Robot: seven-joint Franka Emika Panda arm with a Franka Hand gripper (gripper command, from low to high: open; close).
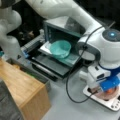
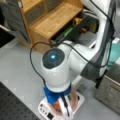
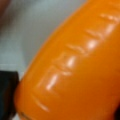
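My pincer (image 1: pixel 108 90) is down at the lower right of a front view, lowered over a white scale (image 1: pixel 113 102) that lies on the grey table (image 1: pixel 70 110). In a front view from the other side it sits at the bottom centre (image 2: pixel 63 105), under my blue wrist, over the same scale (image 2: pixel 45 110). An orange carrot-like thing (image 3: pixel 75 67) fills nearly the whole wrist view, ridged and glossy, slanting from lower left to upper right. In a front view a bit of orange (image 1: pixel 109 92) shows right at my fingers, over a pinkish round dish (image 1: pixel 103 95) on the scale. I cannot tell whether my pincer is closed on it or merely around it.

Up in the centre of the frame, a toaster oven (image 1: pixel 62 30) stands with its door down, and a teal bowl (image 1: pixel 60 48) rests on its tray. A wooden shelf (image 1: pixel 22 87) takes the lower left.
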